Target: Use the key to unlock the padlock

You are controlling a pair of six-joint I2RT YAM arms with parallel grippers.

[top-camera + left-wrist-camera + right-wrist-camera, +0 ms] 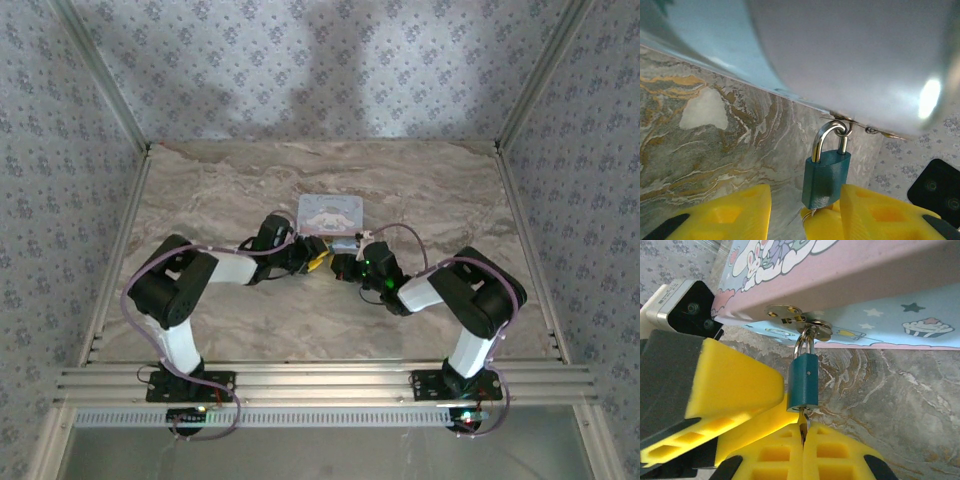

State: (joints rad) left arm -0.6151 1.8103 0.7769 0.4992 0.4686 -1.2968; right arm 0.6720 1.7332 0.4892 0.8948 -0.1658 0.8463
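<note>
Right jaws are pinched together on the key (803,427), whose blade seems to sit in the base of the padlock (804,382). That padlock hangs straight above them from the hasp (790,315) of a tin (880,325). Left jaws stand apart with its blue body between them, much nearer one side. Small, light and free to swing, it would likely twist with the key. Clamping its smooth flat sides, below the thin shackle, should steady it.
</note>
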